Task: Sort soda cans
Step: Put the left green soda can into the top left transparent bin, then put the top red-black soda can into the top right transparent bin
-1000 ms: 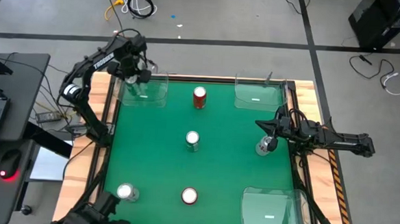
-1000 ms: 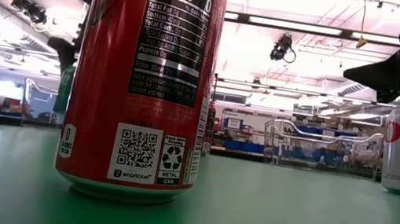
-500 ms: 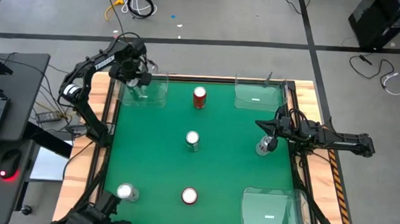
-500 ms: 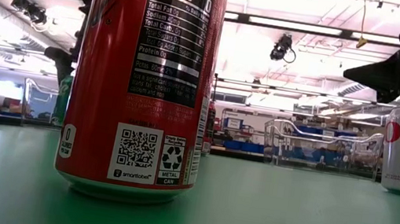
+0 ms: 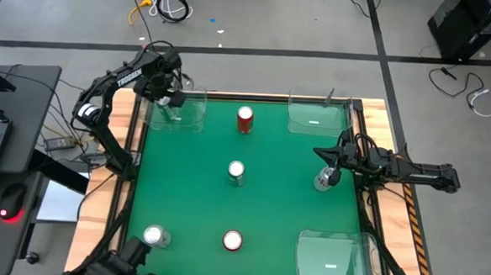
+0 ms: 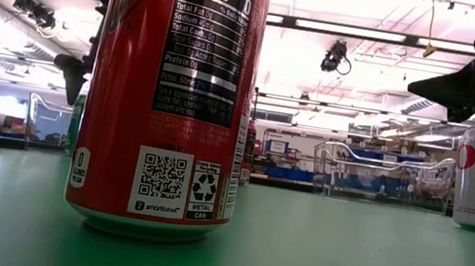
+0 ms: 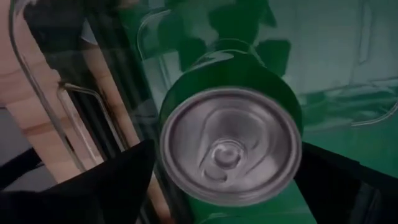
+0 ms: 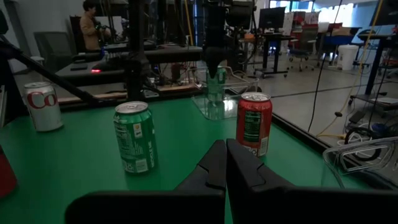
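Six soda cans stand upright, long axes vertical, silver tops up. Two are green: one (image 5: pixel 236 172) at the table's (image 5: pixel 284 207) centre, one (image 7: pixel 231 149) inside the clear tray (image 5: pixel 179 113) at the far left corner. Two are red: one (image 5: pixel 245 119) by the far edge, one (image 5: pixel 232 241) at the near edge. Two are silver: one (image 5: pixel 154 236) at the near left corner, one (image 5: pixel 324 180) near the right edge. The left gripper (image 5: pixel 170 98) hangs over the trayed can, fingers spread clear of it. The right gripper (image 5: pixel 331 169) sits beside the silver can, fingers pressed together.
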`<state>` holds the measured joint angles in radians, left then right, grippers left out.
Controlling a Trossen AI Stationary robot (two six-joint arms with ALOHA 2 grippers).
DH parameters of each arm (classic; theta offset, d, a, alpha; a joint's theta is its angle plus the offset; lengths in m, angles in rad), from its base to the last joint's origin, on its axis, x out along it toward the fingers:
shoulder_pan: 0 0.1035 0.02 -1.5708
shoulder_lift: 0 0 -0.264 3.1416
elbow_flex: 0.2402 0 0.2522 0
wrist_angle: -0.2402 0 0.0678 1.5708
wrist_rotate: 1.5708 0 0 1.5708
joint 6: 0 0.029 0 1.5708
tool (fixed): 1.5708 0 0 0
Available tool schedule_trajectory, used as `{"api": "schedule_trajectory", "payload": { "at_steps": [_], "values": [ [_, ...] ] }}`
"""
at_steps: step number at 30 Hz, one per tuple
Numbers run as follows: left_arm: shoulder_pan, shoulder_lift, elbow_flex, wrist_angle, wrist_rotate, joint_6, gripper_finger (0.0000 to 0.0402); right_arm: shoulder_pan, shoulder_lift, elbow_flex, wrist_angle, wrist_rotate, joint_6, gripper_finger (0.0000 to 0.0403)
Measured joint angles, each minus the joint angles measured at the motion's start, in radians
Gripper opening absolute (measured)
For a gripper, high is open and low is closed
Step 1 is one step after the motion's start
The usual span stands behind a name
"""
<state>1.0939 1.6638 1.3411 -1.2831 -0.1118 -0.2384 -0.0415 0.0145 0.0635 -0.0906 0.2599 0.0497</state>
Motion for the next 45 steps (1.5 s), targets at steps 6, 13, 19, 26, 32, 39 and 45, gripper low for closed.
{"api": "schedule_trajectory", "payload": {
  "at_steps": [6,13,19,26,32,39,45],
  "values": [
    [-0.011,0.0,0.007,-0.014,-0.047,0.033,0.0365,0.0,0.0,0.0,0.0,0.0,0.0,0.0],
    [-0.011,0.0,0.08,-0.061,-0.057,0.056,0.0366,0.0,0.0,0.0,0.0,0.0,0.0,0.0],
    [-0.038,0.0,0.205,-0.121,-0.091,0.102,0.0367,0.0,0.0,0.0,0.0,0.0,0.0,0.0],
    [-0.106,0.0,0.423,-0.123,-0.1,0.151,0.0362,0.0,0.0,0.0,0.0,0.0,0.0,0.0],
    [-0.223,-0.008,0.633,-0.052,-0.085,0.184,0.0329,0.0,0.0,0.0,0.0,0.0,0.0,0.0],
    [-0.41,-0.061,0.679,0.208,-0.003,0.262,0.0249,0.0,0.0,0.0,0.0,0.0,0.0,0.0],
    [-0.521,-0.064,0.575,0.464,0.084,0.417,0.0148,0.0,0.0,0.0,0.008,0.0,0.0,0.0]
  ]
}}
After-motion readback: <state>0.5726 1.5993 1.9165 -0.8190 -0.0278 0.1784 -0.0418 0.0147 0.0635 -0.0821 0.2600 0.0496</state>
